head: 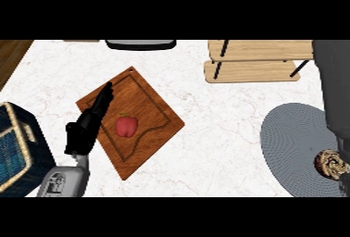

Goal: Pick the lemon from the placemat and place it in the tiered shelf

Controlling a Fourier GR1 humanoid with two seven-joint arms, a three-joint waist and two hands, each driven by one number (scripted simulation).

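Ribbed grey woven placemat (pixel 290 139)

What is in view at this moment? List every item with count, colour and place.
Cutting board: one, brown wood, turned diamond-wise, left of centre on the counter.
Red pepper: one, red, lying on the cutting board.
Placemat: one, grey, round, right side, partly hidden by the right forearm.
Tiered shelf: one, light wood with dark legs, top right.
Basket: one, dark blue with tan trim, left edge.
Dark rimmed object: one, top centre, cut off; cannot tell what it is.
Counter: white marble.
Lemon: none visible.
Left hand: black, fingers straight, over the cutting board's left edge.
Right forearm: grey, along the right edge; its hand barely shows above the placemat.
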